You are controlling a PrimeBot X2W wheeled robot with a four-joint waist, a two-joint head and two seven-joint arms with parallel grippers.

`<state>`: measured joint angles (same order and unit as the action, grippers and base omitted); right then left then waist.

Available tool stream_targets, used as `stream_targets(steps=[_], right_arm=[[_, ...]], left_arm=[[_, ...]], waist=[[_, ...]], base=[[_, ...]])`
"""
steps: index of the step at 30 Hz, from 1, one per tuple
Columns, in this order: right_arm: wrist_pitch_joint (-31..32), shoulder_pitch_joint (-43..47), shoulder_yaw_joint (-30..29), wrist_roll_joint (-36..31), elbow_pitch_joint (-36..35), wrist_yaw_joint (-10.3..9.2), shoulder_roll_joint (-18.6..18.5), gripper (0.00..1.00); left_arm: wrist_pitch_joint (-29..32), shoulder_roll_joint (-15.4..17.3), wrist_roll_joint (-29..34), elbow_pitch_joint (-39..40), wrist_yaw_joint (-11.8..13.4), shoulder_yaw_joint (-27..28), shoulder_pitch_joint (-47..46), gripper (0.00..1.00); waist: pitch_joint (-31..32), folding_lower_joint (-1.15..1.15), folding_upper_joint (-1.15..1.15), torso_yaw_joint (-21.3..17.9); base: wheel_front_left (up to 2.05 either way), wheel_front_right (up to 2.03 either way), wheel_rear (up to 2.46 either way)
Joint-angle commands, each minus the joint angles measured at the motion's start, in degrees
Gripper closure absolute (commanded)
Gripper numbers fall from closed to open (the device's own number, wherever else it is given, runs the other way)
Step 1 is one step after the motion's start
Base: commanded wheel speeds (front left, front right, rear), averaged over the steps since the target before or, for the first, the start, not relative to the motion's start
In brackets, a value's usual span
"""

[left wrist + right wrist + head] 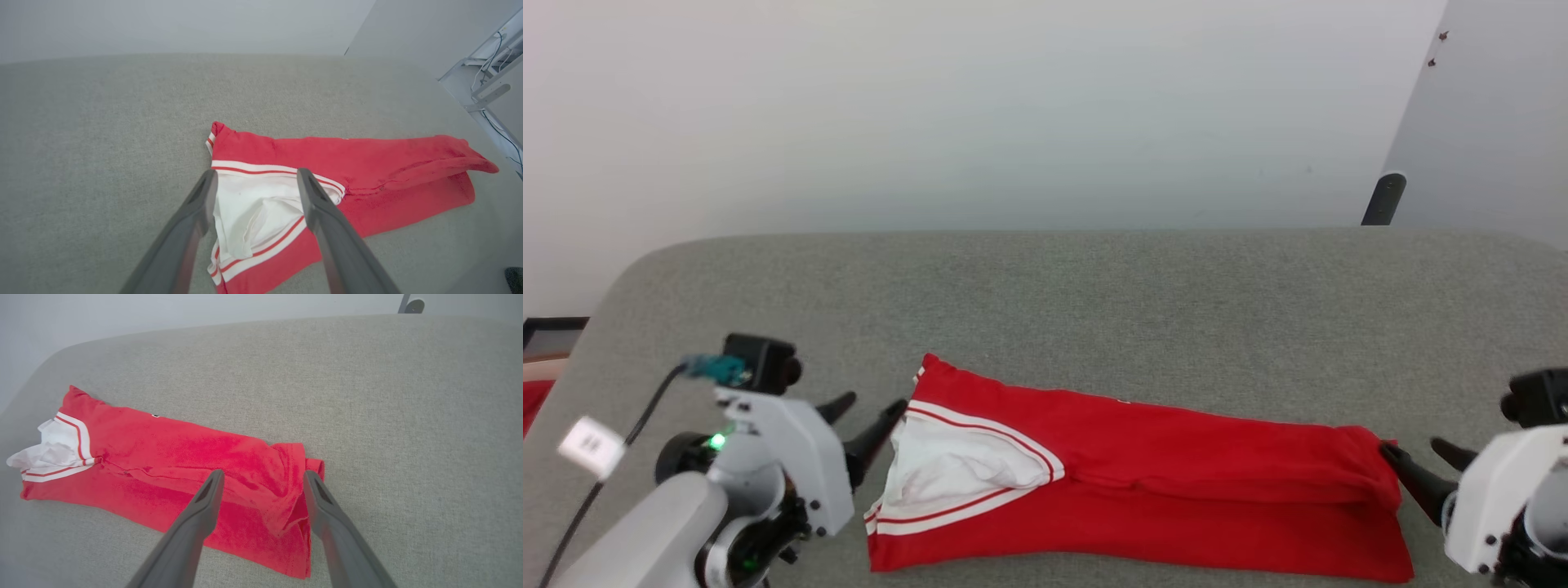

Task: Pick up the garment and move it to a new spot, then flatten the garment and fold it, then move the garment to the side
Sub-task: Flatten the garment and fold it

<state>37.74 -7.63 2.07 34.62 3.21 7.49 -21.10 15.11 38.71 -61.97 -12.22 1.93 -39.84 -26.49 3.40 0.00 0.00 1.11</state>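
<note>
The garment [1176,474] lies folded lengthwise into a long red strip on the grey table, its white sleeve with red-white striped trim [964,469] at the left end. Its lettering is hidden. My left gripper [870,412] stands open just left of the sleeve end; in the left wrist view its fingers [327,228] straddle the white sleeve [257,212] with nothing held. My right gripper [1417,453] stands open at the right end of the strip; in the right wrist view the fingers [204,510] flank the folded red hem [282,486].
The grey fabric table [1094,302] stretches wide behind the garment, with a rounded far left corner. A dark post [1383,198] rises behind its far right edge. A white frame with cables [490,81] stands to the side. A bit of red cloth [533,404] shows at the far left.
</note>
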Motion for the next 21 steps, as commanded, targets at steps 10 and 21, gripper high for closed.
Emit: stream_targets(steps=[10,21], right_arm=[[2.11,3.66,-7.49,-3.05,0.65,0.0,3.1,0.0],[6.84,2.45,-10.06,-6.09,2.13,0.0,4.98,0.0]], left_arm=[[-17.87,-0.34,3.73,1.87,-0.03,4.3,6.78,0.0],[-29.01,-1.92,4.55,-0.73,-0.32,8.02,13.1,0.0]], waist=[[-0.24,0.0,0.0,1.0],[-2.2,0.0,0.0,3.11]], base=[[0.0,0.0,0.0],[0.0,0.0,0.0]])
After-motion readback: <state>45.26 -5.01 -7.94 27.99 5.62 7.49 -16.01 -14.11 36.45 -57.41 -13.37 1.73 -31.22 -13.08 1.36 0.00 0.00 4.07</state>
